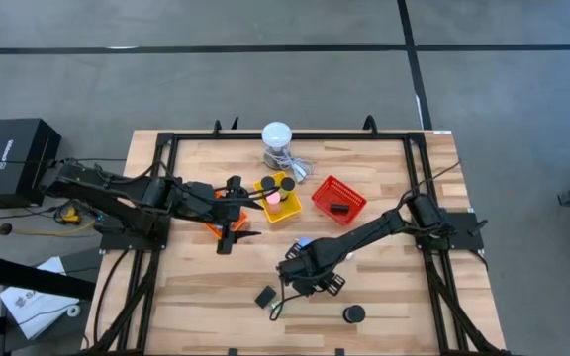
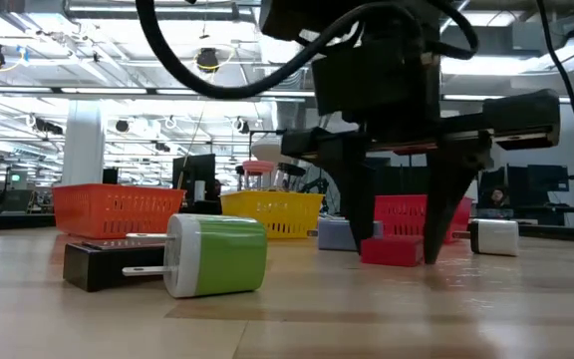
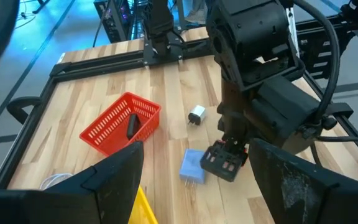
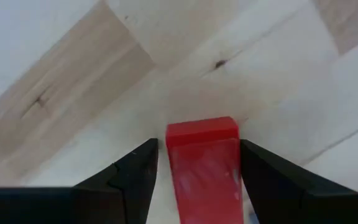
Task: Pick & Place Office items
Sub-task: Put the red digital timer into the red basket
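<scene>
The right gripper [image 2: 399, 254] points straight down at the table [image 1: 384, 297], fingers spread — the red block [image 4: 204, 165] lies between them, a gap on each side. A light-blue block [image 3: 192, 166] sits just beside. The left gripper [image 1: 228, 240] hovers open near the yellow basket [image 1: 287, 210].

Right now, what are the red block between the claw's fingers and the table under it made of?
The red block looks like smooth, slightly glossy plastic: it has an even colour and pale streaks of reflected light on its face, though I can't be sure. It sits between the fingers of the open right claw. The table looks like pale wood with a satin finish, showing plank seams, grain lines and a small dark knot.
</scene>
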Controlling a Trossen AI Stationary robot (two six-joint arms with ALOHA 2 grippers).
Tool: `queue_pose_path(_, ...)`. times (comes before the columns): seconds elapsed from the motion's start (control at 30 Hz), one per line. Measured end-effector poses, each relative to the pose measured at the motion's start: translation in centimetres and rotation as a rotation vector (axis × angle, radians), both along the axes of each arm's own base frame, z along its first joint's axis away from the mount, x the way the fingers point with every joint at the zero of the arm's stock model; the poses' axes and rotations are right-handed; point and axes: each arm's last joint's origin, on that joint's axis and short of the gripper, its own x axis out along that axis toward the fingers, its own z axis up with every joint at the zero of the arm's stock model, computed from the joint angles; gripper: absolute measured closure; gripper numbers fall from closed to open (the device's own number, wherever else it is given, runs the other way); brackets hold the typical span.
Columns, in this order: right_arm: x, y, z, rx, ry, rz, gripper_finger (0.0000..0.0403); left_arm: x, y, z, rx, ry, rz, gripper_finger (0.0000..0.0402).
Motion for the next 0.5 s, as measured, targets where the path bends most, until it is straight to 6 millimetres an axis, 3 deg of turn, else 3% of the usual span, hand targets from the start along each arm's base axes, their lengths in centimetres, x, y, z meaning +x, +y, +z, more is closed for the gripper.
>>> queue_pose_path(0.37,0.1,-0.8,0.1,-0.002,0.015,-0.079,0.0251,0.0,0.0,0.0,0.001,0.003,0.000,0.0117)
queue_pose_path(0.5,-0.1,-1.2,0.1,-0.015,0.051,-0.110,0.0251,0.0,0.0,0.0,0.001,0.005,0.000,0.0117)
